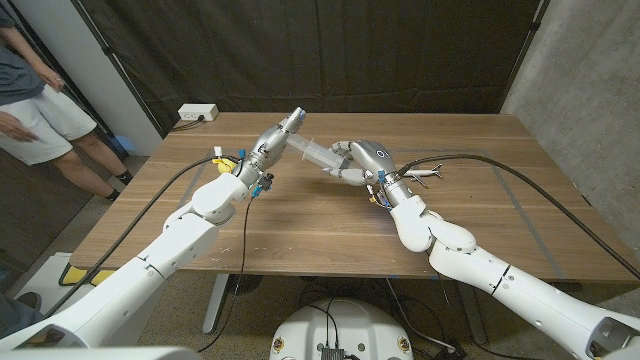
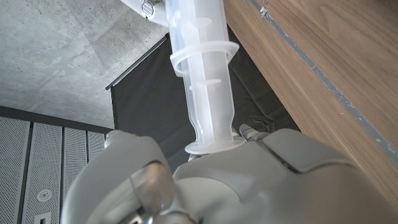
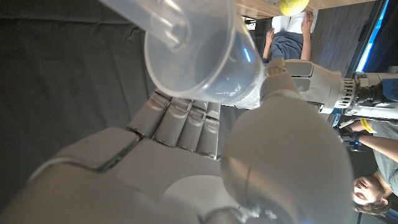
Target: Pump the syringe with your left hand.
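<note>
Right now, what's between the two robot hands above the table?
The clear syringe spans the gap in the head view: the right robot hand grips its barrel, and the left robot hand is open by the plunger end. Nothing else lies between them.

Both arms are glossy white, made of rounded shells with narrow seams. The left hand [image 1: 281, 133] at 11 o'clock and the right hand [image 1: 358, 160] at 1 o'clock are silver-grey with segmented fingers. Black cables run along each forearm. Blue fittings sit at each wrist. A slotted screw shows in the left wrist view.
</note>
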Action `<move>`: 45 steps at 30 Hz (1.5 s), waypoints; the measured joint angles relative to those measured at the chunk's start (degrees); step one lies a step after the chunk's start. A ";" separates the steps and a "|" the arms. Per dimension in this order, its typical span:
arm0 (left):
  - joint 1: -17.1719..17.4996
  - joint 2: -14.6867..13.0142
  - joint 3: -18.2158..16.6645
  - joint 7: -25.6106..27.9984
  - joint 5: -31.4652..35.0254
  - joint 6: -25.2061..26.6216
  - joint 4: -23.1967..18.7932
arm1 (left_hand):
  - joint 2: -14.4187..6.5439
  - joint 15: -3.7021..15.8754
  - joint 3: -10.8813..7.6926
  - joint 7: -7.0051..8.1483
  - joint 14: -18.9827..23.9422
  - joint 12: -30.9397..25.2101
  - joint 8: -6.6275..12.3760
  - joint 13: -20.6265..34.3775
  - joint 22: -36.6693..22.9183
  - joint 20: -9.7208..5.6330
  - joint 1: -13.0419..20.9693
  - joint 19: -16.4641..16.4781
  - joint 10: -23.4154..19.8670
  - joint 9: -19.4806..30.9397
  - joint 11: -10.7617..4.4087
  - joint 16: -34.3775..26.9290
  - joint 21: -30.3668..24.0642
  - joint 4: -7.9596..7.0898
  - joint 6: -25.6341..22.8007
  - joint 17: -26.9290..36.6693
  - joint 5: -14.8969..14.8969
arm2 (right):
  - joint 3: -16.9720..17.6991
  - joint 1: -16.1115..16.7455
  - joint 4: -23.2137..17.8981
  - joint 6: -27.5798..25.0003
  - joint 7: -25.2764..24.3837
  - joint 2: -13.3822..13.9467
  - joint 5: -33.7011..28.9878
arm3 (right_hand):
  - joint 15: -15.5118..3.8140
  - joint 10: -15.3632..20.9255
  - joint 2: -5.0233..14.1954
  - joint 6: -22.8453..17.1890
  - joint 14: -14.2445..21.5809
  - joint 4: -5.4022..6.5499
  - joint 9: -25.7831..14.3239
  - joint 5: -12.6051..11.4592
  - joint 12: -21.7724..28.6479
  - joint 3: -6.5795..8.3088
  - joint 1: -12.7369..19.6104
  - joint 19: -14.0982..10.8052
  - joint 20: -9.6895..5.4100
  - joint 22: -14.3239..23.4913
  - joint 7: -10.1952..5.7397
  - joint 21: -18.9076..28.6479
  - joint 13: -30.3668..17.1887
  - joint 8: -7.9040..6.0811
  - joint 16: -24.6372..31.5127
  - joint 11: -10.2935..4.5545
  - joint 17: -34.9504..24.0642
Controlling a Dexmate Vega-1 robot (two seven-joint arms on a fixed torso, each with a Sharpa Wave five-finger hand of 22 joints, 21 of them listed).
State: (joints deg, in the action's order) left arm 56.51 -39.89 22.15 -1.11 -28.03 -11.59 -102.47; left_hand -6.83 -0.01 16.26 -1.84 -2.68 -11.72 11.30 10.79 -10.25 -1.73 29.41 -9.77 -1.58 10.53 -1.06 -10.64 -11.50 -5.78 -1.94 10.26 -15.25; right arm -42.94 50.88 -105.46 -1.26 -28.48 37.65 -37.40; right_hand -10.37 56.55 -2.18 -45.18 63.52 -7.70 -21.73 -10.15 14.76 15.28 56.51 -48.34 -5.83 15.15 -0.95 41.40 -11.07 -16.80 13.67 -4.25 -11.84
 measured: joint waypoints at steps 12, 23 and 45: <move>-0.04 -0.20 0.37 -0.13 0.53 0.79 -0.98 | -0.53 0.01 0.00 0.00 0.00 0.00 0.00 0.00 0.00 0.00 -0.53 0.01 0.00 0.00 0.00 0.00 0.00 0.00 0.00 0.00 0.00 | -0.09 -0.42 -0.08 0.19 0.23 -0.09 0.02 | -0.16 0.39 0.03 -0.19 0.36 0.00 0.23 -0.05 -0.21 0.00 -0.03 0.20 -0.20 -0.26 0.02 0.87 0.02 0.31 0.00 0.22 -0.03; 0.11 -0.07 0.87 -0.04 0.93 1.01 -1.32 | -0.51 0.32 0.00 0.00 -0.31 0.00 0.00 0.00 0.00 0.00 -0.52 0.01 0.00 0.00 0.00 0.00 0.00 0.00 0.00 0.00 -0.01 | -0.19 -0.59 -0.05 0.59 0.04 -0.11 -0.26 | -0.10 0.40 0.05 -0.41 0.51 0.00 0.35 -0.05 -0.27 0.00 -0.05 0.19 -0.20 -0.25 0.21 1.54 0.03 0.44 0.00 0.22 -0.13; -0.32 0.93 2.00 -0.78 1.15 0.87 -1.23 | -0.06 0.01 0.24 0.00 -0.62 0.00 0.00 0.00 0.00 0.00 -0.07 0.01 0.32 0.00 0.33 0.00 0.00 -0.24 0.00 0.00 0.22 | -0.36 -0.71 0.09 0.56 -0.06 -0.49 -0.47 | -0.53 0.40 0.05 -0.49 0.71 0.16 -0.05 -0.03 -0.44 -0.16 -0.05 0.60 -0.01 -0.79 0.12 2.32 -0.01 0.94 -0.05 0.21 -0.07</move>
State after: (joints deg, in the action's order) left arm 56.19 -38.96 24.15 -1.88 -26.88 -10.72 -103.70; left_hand -6.89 0.00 16.50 -1.84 -3.31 -11.72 11.30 10.79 -10.25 -1.73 29.34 -9.75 -1.26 10.53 -0.73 -10.64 -11.50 -6.02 -1.94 10.26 -15.03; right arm -43.30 50.18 -105.37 -0.69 -28.54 37.16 -37.86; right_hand -10.90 56.95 -2.14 -45.66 64.23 -7.54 -21.78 -10.18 14.32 15.11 56.46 -47.74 -5.84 14.35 -0.83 43.72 -11.08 -15.86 13.62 -4.04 -11.91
